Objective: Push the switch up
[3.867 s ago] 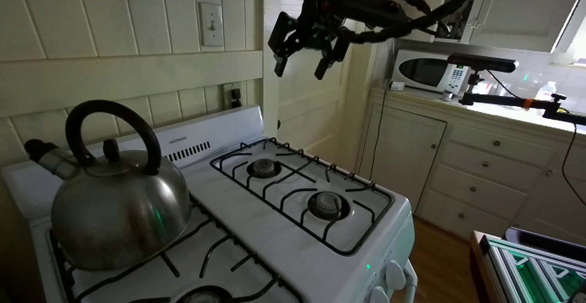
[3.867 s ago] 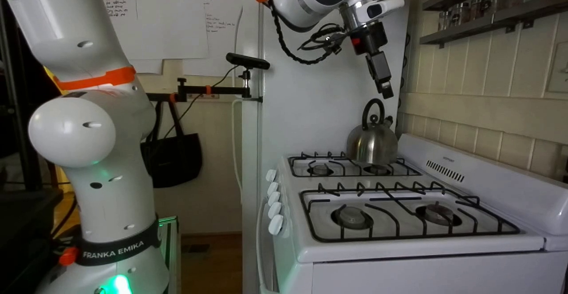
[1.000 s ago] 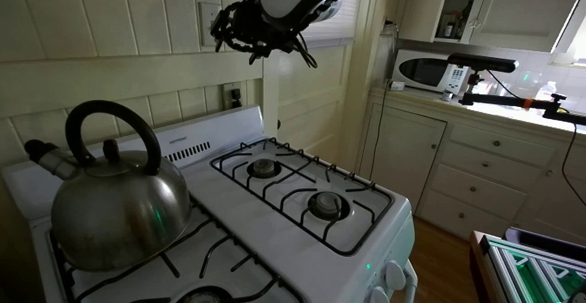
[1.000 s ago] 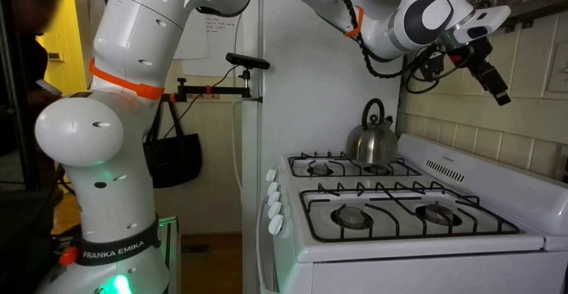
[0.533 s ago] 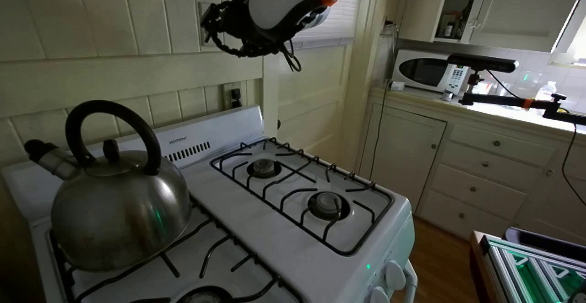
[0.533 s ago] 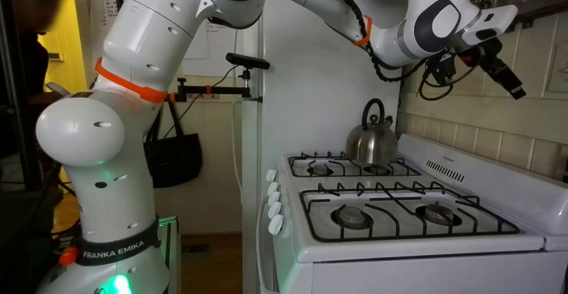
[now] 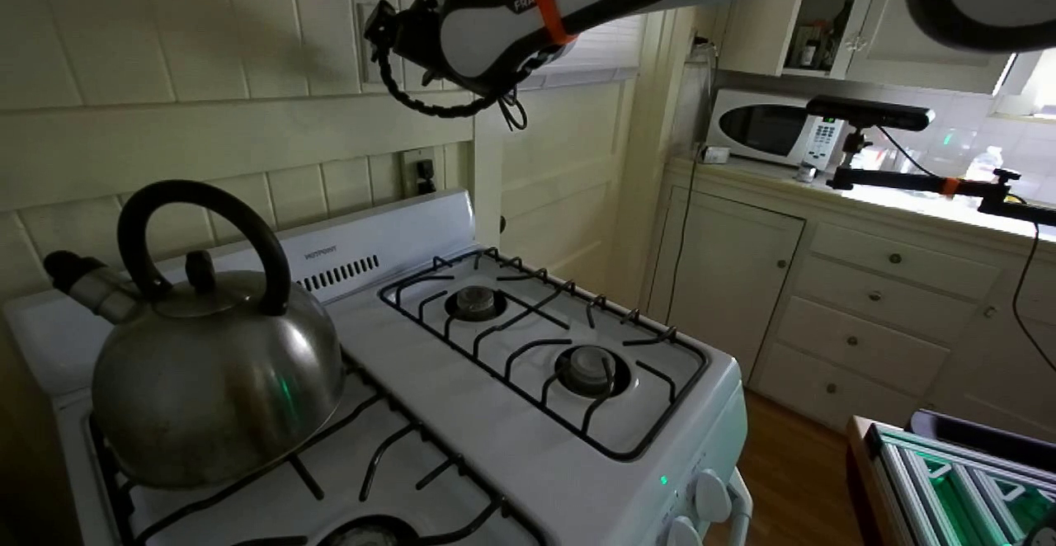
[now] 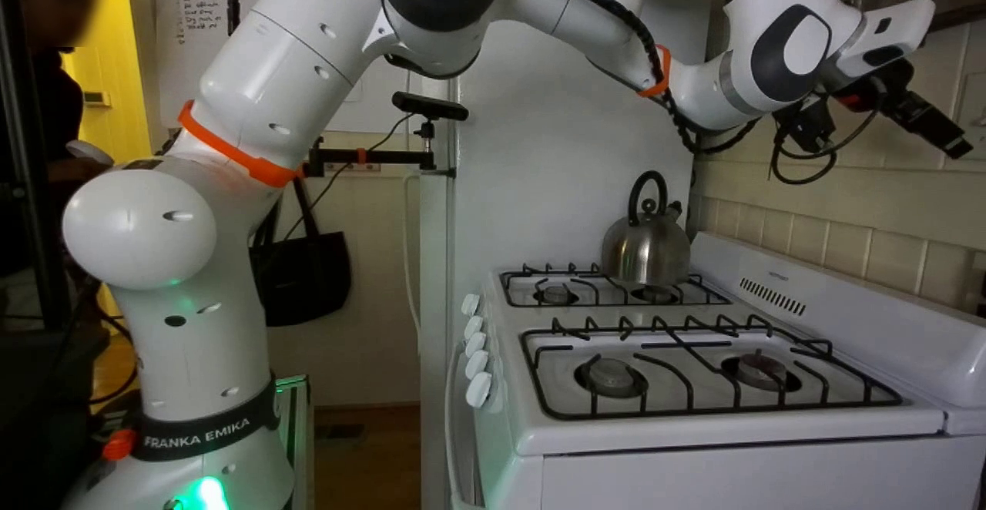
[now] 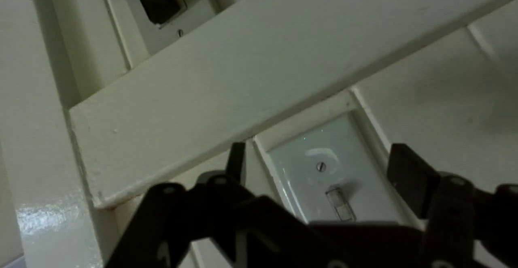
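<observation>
- The gripper is holding its two black fingers wide apart.
- In the wrist view, the white switch is showing in the gap, with one finger standing on each side of it. I cannot tell if the fingers are touching the wall.
- The tiny toggle is poking out from the switch, and I cannot tell if it is pointing up or down.
- A round screw is sitting near the toggle.
- In an exterior view, the switch is sitting on the wall, higher than the white stove, and the gripper end of the robot arm is hiding much of it.
- In both exterior views, the robot arm is hanging high above the stove.
- A shiny metal kettle is resting on the stove, well apart from the gripper.
- Lower down the wall, a black plug is sticking out of an outlet.
- A microwave is resting on a counter.
- A black bag is hanging behind the robot arm.
- A person in dark clothes is showing in an exterior view.
</observation>
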Available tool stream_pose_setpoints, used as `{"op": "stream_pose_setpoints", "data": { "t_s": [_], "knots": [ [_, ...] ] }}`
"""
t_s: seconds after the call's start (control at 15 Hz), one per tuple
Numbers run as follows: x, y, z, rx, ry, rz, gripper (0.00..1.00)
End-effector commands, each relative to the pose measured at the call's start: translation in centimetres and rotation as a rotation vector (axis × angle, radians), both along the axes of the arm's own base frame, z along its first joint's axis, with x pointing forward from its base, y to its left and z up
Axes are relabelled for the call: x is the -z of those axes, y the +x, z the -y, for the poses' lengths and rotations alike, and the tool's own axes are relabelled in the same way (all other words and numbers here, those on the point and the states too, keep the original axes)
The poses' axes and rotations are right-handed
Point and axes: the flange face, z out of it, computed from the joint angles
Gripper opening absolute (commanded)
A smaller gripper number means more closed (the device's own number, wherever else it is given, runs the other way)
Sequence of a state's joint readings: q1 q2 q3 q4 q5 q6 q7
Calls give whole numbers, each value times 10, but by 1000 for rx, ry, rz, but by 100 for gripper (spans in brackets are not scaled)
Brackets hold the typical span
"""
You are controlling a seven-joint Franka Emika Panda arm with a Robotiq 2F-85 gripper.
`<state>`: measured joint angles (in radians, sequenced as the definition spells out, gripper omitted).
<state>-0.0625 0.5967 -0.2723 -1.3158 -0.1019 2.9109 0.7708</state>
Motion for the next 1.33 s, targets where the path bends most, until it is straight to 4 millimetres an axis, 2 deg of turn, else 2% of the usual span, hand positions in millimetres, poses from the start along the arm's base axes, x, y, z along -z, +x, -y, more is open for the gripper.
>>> {"op": "stream_pose_setpoints", "data": {
  "t_s": [0.0, 0.07, 0.47, 0.6, 1.27],
  "knots": [
    [5, 10, 10, 5, -36, 50, 77],
    [6, 11, 13, 6, -41, 53, 61],
    [8, 13, 23, 12, -52, 83, 13],
    [7, 14, 25, 22, -42, 90, 1],
    [7, 17, 23, 41, 14, 107, 0]
  ]
}}
